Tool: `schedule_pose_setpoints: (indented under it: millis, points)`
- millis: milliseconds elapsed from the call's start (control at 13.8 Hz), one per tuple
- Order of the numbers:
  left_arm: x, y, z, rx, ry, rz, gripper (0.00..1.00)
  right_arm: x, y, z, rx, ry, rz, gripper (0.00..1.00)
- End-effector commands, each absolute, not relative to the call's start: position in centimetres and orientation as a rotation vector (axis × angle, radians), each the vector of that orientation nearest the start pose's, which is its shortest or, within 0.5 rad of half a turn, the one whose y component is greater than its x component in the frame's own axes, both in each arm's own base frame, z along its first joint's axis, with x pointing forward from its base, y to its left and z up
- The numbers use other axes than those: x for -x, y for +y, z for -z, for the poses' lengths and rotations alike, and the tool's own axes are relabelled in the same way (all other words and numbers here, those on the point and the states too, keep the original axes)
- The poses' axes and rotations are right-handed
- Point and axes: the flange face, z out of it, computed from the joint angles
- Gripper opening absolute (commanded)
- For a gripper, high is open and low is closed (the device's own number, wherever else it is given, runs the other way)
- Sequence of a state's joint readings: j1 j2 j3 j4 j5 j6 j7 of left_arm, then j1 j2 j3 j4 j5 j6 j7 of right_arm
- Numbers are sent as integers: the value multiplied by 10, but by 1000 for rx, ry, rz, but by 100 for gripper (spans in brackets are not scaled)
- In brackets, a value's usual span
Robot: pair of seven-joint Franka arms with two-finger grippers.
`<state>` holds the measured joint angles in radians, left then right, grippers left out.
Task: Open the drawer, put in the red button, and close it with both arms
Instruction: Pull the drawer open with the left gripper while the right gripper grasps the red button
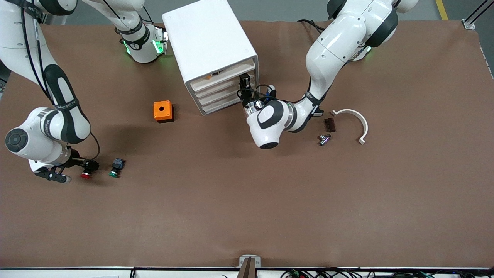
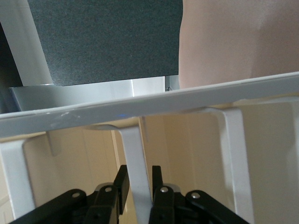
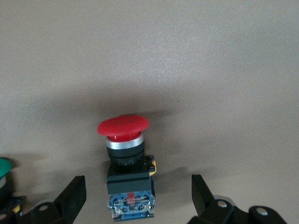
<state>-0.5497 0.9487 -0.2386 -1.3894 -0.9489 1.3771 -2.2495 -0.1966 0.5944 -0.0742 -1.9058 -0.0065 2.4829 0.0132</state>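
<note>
The white cabinet [image 1: 210, 40] stands at the robots' side of the table. Its topmost drawer [image 1: 222, 74] looks nearly closed. My left gripper [image 1: 244, 82] is at that drawer's front. In the left wrist view the left gripper [image 2: 139, 179] is closing on a white upright handle bar [image 2: 133, 154]. The red button [image 1: 86, 172] lies on its side on the table toward the right arm's end. In the right wrist view its red cap and black body [image 3: 125, 149] lie between the wide-open fingers of my right gripper [image 3: 138, 193], untouched. In the front view my right gripper [image 1: 89, 166] is low at the button.
A green-capped button [image 1: 114, 168] lies beside the red one and shows in the right wrist view [image 3: 3, 168]. An orange box with a hole [image 1: 163, 111] sits beside the cabinet. A white curved piece [image 1: 357, 117], a brown block [image 1: 330, 124] and a small metal part [image 1: 324, 139] lie toward the left arm's end.
</note>
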Motion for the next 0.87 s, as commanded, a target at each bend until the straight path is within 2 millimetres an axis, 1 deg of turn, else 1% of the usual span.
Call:
schedule_pose_setpoints:
  millis: [0,72,145,362,507,579,652,724,796]
  points:
    - [-408,-509,-176,1189,-1485,-1437,16,-602,-162,-181,3147,447,-42,59]
    - [-410,-508,-176,1188,-1488,-1437,12,-600,-161,-179,3145,447,-49,23]
    - [-413,-505,-176,1186,-1496,-1438,10,-600,-161,-179,3145,447,-49,0]
    - [-420,-499,-175,1178,-1511,-1443,4,-601,-161,-181,3133,465,-42,0]
    - [-427,-494,-175,1168,-1522,-1454,4,-604,-160,-191,3131,459,-51,0]
    - [-429,-492,-175,1165,-1524,-1459,5,-605,-154,-198,3126,453,-72,0]
    - [-431,-491,-175,1160,-1528,-1461,7,-608,-151,-211,3115,490,-73,0]
    - [-438,-485,-175,1154,-1542,-1469,7,-609,-141,-226,3109,520,-82,0]
    - [-441,-483,-176,1152,-1548,-1472,7,-611,-128,-245,3101,545,-101,0]
